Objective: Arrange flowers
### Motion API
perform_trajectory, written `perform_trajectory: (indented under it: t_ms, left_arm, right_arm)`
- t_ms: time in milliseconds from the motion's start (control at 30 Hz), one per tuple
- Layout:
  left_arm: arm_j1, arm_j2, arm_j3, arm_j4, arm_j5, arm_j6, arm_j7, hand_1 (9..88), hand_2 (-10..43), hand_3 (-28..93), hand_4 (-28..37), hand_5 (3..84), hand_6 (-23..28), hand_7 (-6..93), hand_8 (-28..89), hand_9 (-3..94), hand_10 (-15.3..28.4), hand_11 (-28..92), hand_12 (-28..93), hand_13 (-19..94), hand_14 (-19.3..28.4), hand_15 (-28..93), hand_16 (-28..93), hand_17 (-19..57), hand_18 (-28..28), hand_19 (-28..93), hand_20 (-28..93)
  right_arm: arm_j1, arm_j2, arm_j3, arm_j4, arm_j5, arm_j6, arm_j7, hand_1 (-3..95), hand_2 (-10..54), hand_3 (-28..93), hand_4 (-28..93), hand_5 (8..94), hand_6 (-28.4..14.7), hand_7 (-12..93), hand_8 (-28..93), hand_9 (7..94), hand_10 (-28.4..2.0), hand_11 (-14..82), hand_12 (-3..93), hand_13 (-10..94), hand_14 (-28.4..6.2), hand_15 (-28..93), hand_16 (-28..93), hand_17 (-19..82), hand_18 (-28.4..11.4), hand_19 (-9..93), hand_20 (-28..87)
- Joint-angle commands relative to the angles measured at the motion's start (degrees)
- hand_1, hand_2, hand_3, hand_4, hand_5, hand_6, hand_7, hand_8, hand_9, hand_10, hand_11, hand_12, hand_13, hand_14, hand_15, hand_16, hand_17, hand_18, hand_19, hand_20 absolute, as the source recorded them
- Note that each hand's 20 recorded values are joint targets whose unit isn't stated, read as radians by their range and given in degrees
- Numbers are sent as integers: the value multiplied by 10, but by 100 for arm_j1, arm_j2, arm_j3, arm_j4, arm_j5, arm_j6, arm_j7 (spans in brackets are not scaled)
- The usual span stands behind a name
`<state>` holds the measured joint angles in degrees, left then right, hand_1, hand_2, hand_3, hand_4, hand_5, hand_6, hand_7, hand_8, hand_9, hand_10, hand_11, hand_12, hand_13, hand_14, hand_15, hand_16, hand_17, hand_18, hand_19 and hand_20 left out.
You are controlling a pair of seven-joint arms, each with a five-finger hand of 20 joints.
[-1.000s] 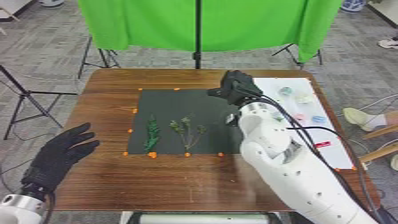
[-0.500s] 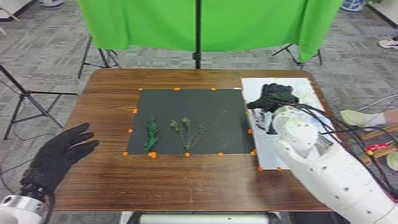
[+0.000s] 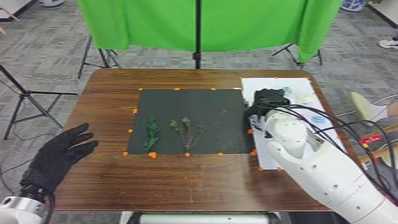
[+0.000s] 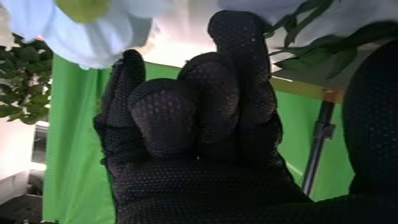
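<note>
My right hand is over the left part of the white board, near the dark mat's right edge. In the right wrist view my right hand has its fingers loosely curled and holds nothing visible. Pale blue-white petals are close by its fingertips, and green leaves stand near the thumb side. On the board, a pale flower and a bluish flower lie beyond the hand and forearm. A green sprig and a thin branching stem lie on the mat. My left hand hangs open at the table's left edge.
The dark mat lies mid-table with orange markers around its edge. To its right is the white board. A green cloth hangs behind the table. Cables loop beside my right forearm.
My right hand has moved from the mat's upper right corner over the white board, then slightly back left. My left hand has stayed still, as have the sprigs on the mat.
</note>
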<state>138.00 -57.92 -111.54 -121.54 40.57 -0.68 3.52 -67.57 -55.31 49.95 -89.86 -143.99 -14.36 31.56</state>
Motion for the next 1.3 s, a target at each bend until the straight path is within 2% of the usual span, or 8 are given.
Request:
perform_trajectory:
  t_ms: [33, 100, 300, 833, 1000, 1100, 1133, 1300]
  left_arm:
    - [80, -53, 21, -4, 25, 37, -30, 265, -19, 698, -266, 351, 53, 204, -100, 318, 139, 254, 158, 284, 169, 348, -21, -64, 230, 522, 5]
    - [86, -21, 32, 4, 3, 57, 0, 265, -19, 698, -267, 351, 53, 203, -100, 318, 140, 253, 158, 284, 168, 348, -22, -64, 230, 522, 5]
    - [116, -41, 13, -16, 14, 48, 12, 265, -19, 698, -267, 351, 53, 203, -100, 318, 139, 253, 158, 284, 168, 347, -21, -64, 231, 522, 5]
    - [-20, -13, 35, 40, 29, 17, 25, 264, -20, 699, -267, 345, 48, 204, -100, 318, 138, 253, 159, 284, 168, 347, -21, -65, 231, 521, 5]
    - [-66, 2, 74, 66, 35, -40, -12, 264, -22, 698, -267, 345, 49, 204, -100, 318, 138, 254, 159, 284, 168, 346, -21, -65, 231, 521, 5]
    - [-69, 6, 88, 72, 27, -33, -17, 263, -22, 698, -267, 346, 49, 203, -100, 318, 139, 254, 159, 284, 168, 345, -21, -65, 231, 521, 5]
    - [-66, 8, 76, 75, 30, -51, -29, 263, -22, 698, -267, 346, 49, 203, -100, 318, 139, 254, 159, 284, 168, 345, -21, -65, 231, 520, 5]
    - [-39, 15, 48, 71, 33, -61, -47, 263, -22, 698, -267, 346, 50, 202, -100, 318, 138, 253, 159, 283, 168, 346, -20, -65, 231, 521, 5]
  right_arm:
    - [133, -22, 46, 4, -129, -29, 164, 198, -82, 764, -283, 731, -8, 454, -113, 753, -131, 574, 411, 647, -144, 816, 336, 254, -231, 744, 419]
    - [129, -19, 104, -49, -90, -175, 179, 198, -82, 764, -283, 730, -8, 453, -113, 754, -131, 573, 414, 647, -144, 815, 338, 254, -231, 744, 418]
    - [153, -53, 97, 11, -72, -251, 181, 197, -79, 762, -283, 732, -8, 448, -114, 756, -132, 568, 416, 647, -145, 814, 340, 254, -232, 745, 419]
    - [171, -260, 48, 351, -181, -905, 293, 184, -68, 736, -283, 711, -14, 414, -111, 725, -135, 555, 416, 637, -146, 803, 342, 251, -233, 742, 415]
    - [7, -345, 177, 398, 36, -1136, 265, 319, -95, 740, -282, 710, -3, 433, -97, 742, -116, 566, 416, 656, -121, 799, 340, 264, -225, 743, 407]
    - [-168, -373, 427, 450, 114, -1176, -132, 443, -95, 618, -283, 721, 6, 469, 136, 755, -104, 589, 444, 665, -112, 808, 366, 260, -215, 731, 405]
    - [-220, -410, 543, 472, 160, -1240, -256, 465, -95, 601, -283, 726, 9, 483, 151, 761, -102, 596, 452, 667, -110, 811, 373, 255, -212, 724, 406]
    - [-435, -440, 886, 447, 827, -1367, -351, 466, -95, 725, -283, 754, 23, 519, 179, 792, -93, 606, 471, 683, -106, 820, 394, 253, -205, 706, 416]
